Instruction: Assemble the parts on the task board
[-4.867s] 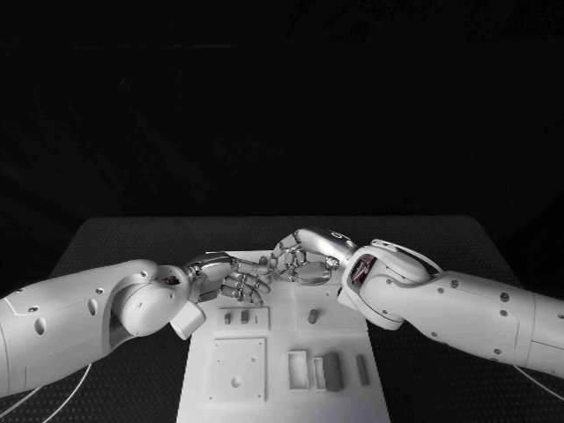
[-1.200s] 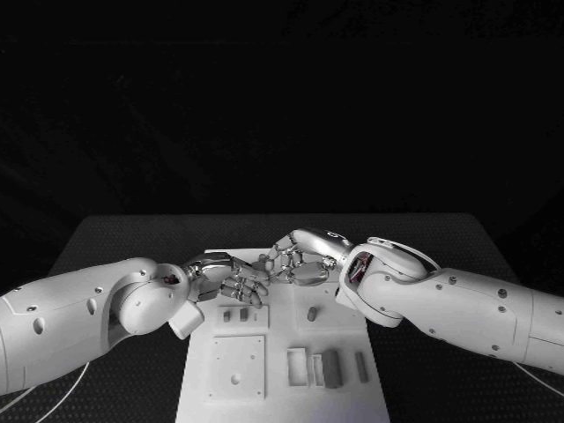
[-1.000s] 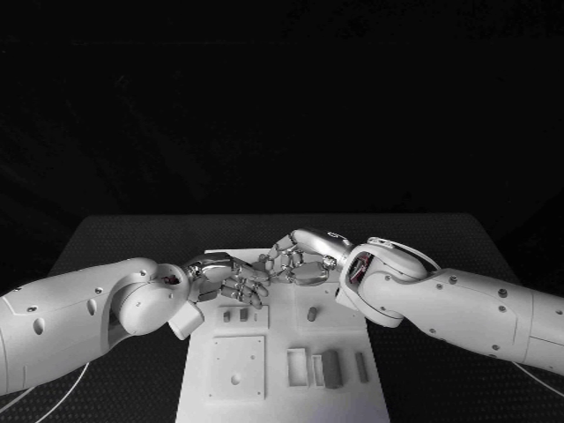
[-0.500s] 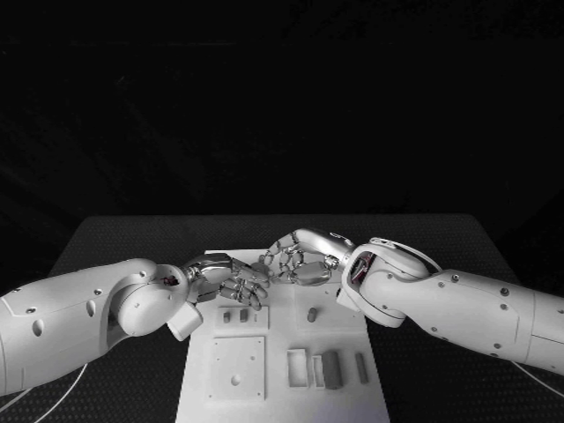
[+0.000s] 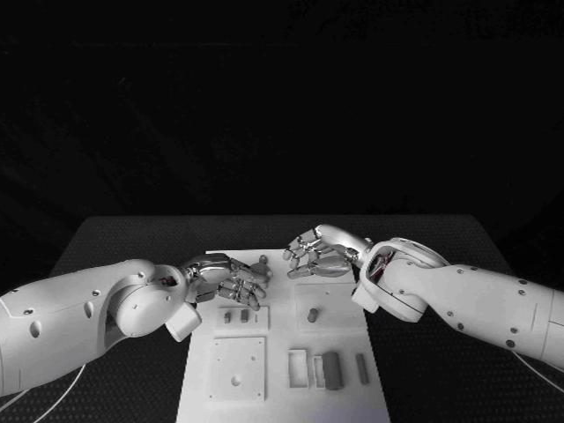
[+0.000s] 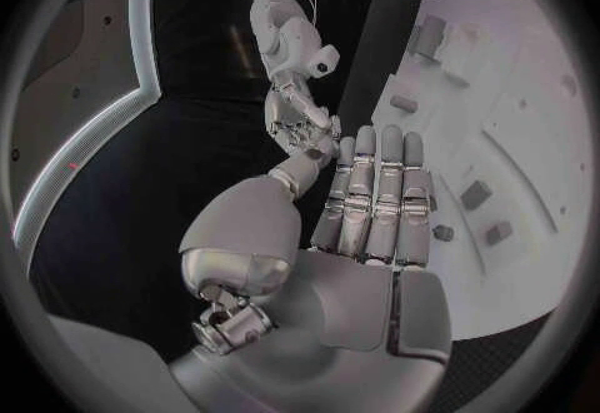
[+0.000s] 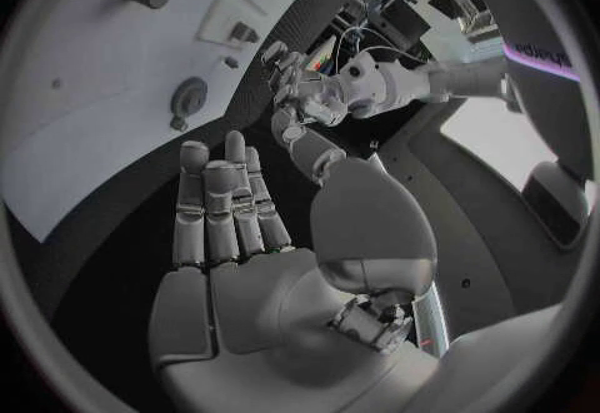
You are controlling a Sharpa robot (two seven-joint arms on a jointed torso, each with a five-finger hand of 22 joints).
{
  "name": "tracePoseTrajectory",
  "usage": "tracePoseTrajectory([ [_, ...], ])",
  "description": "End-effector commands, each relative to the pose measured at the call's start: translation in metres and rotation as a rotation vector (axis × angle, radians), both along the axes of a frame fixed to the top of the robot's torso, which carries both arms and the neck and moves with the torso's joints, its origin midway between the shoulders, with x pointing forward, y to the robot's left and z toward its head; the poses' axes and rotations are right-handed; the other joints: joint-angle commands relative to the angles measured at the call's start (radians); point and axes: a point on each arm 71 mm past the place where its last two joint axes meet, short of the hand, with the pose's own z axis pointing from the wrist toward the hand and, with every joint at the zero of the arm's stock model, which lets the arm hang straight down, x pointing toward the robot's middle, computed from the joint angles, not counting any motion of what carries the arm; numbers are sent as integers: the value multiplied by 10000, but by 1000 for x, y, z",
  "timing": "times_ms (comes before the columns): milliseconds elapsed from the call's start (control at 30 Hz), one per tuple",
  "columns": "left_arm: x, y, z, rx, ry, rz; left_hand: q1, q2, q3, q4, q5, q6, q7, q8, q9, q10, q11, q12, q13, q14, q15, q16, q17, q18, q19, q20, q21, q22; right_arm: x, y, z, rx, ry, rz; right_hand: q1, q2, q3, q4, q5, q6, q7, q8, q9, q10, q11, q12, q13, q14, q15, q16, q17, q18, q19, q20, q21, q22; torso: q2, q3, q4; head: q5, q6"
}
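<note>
**Two robot hands hovering at the far end of the board**

The white task board [image 5: 282, 352] is lying in the middle of the black surface [image 5: 117, 242], running from near the robot toward the far side. Dark bare strips of the surface are showing on both sides of the board and beyond its far end.

The left robot hand [image 5: 232, 280] is hanging over the board's far left corner, and the right robot hand [image 5: 318, 251] is hanging over the far right part. A small gap is showing between the two. In the wrist views each palm is lying flat with its fingers side by side, the left ones straight and the right ones bent, and holding nothing: left robot hand [image 6: 363, 223], right robot hand [image 7: 231, 223].

The board is carrying shallow square recesses and raised blocks. A small grey peg [image 5: 313, 314] is standing upright just near of the right robot hand. Two short grey parts [image 5: 235, 315] are sitting side by side just under the left robot hand. Near the board's front, a long grey bar [image 5: 331, 370] is lying among pale upright blocks, beside a square plate [image 5: 238, 368] with a small hole.

The far end of the board is lying partly hidden under both hands. The bottom of the head view is cutting off the board's near edge. Whether the parts are seated in slots or merely resting on top is hard to make out.
</note>
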Motion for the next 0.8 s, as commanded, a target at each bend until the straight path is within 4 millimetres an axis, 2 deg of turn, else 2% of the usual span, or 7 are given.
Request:
tracePoseTrajectory([
  [33, -1, -2, 3, -175, -187, -110, 16, 80, 31, -14, 0, 67, -21, 38, 20, 95, -6, 66, 18, 70, 18, -50, 13, -11, 55, -18, 44, 17, 3, -5, -5, 1961, 1892, 254, 224, 146, 44, -7, -13, -33, 29, 15, -29, -486, 368, -405, -486, 23, 139, -75, -76, 154, -45, 19, -61, 107, -4, -7, -22, -2, 35],
  [267, -1, -3, 3, -205, -207, -156, 21, 75, 39, -16, 0, 74, -22, 45, 28, 104, -10, 68, 22, 73, 15, -51, 20, -11, 56, -22, 46, 23, 6, -3, -10, 2393, 2655, 504, 384, 604, 156, -10, -13, 155, -183, 155, -32, -391, 300, -782, -1275, 18, 70, -104, -233, 154, -79, 76, -106, 110, 1, 15, -2, -19, 48],
  [333, -1, -3, 3, -234, -221, -172, 22, 74, 41, -16, 0, 74, -22, 46, 29, 104, -10, 68, 22, 73, 14, -51, 22, -12, 56, -22, 46, 24, 6, -1, -13, 2798, 3363, 653, 309, 715, 162, -8, -14, 127, -177, 145, -67, -452, 322, -828, -1572, -3, 94, -194, -335, 154, -105, 99, -158, 88, 1, 11, 11, -32, 54],
  [433, -2, -3, 3, -260, -230, -190, 22, 74, 42, -15, 0, 73, -21, 46, 30, 105, -11, 68, 23, 73, 14, -52, 23, -12, 56, -22, 46, 25, 7, 0, -16, 2949, 3558, 771, 182, 880, 202, -3, -10, 21, -169, 97, -121, -671, 409, -827, -1911, -79, 160, -481, -541, 153, -227, 166, -353, -9, 0, 4, 10, -26, 51],
  [600, -2, -4, 4, -290, -254, -191, 24, 76, 46, -14, 0, 72, -19, 47, 32, 106, -11, 67, 24, 74, 13, -52, 26, -13, 56, -23, 47, 27, 6, 3, -19, 3138, 3758, 1003, 196, 1196, 301, -11, -14, -119, -162, 38, -180, -720, 424, -821, -2224, -39, 185, -584, -654, 154, -236, 201, -438, -50, 4, 7, 15, -9, 29],
  [733, -2, -5, 4, -314, -256, -233, 24, 75, 48, -14, 0, 72, -17, 47, 34, 108, -11, 68, 25, 75, 13, -53, 28, -13, 57, -24, 47, 29, 4, 6, -20, 3095, 3818, 1181, 236, 1319, 367, -16, -14, -203, -139, 8, -212, -737, 420, -820, -2425, -25, 182, -608, -700, 154, -243, 210, -469, -52, 2, -2, 9, -4, 14],
  [800, -3, -6, 4, -323, -255, -253, 24, 75, 50, -14, 0, 73, -16, 48, 36, 109, -11, 68, 26, 77, 12, -52, 30, -13, 57, -24, 48, 30, 3, 7, -21, 3049, 3799, 1245, 243, 1296, 373, -20, -15, -245, -133, -6, -227, -736, 422, -815, -2509, -20, 184, -608, -714, 154, -246, 214, -476, -47, 3, -4, 6, -2, 8],
])
